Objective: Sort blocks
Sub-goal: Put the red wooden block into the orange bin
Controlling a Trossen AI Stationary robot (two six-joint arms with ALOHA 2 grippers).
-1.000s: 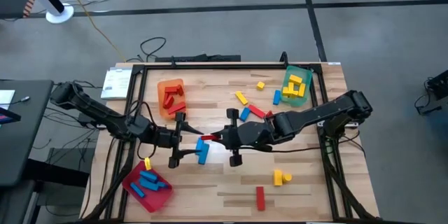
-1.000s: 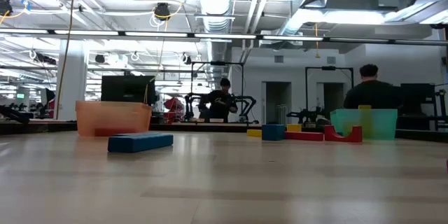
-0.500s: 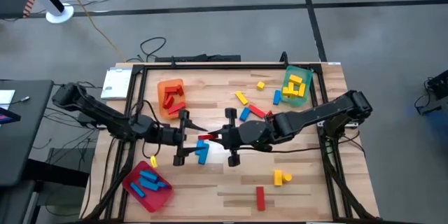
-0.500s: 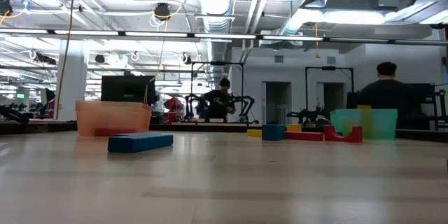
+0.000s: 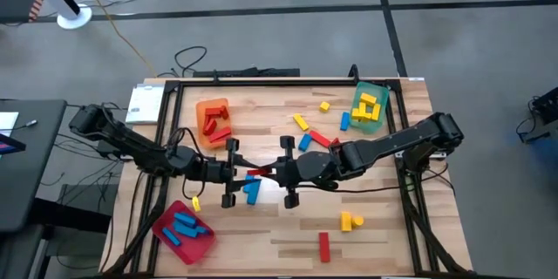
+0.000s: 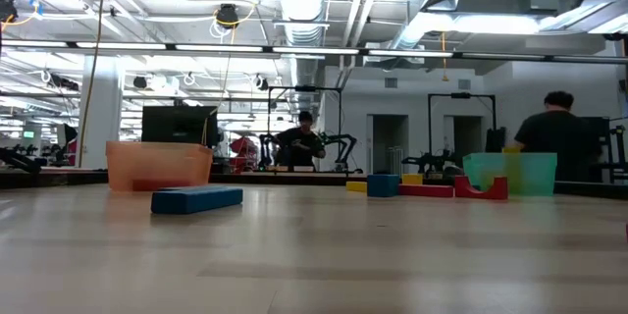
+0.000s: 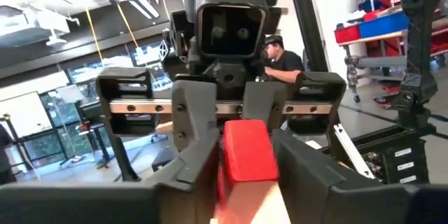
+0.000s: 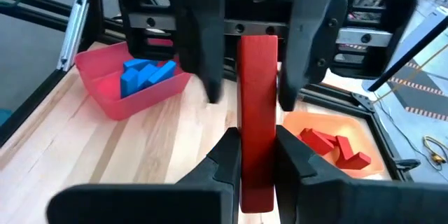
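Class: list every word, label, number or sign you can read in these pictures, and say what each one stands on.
No text can be read anywhere.
The white sheet at the table's far left corner carries print too small to read.
The blocks and trays show no lettering.

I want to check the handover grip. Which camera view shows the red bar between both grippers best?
The right wrist view: the red bar fills it lengthwise. The left wrist view shows one end, the high view a sliver, the low view nothing.
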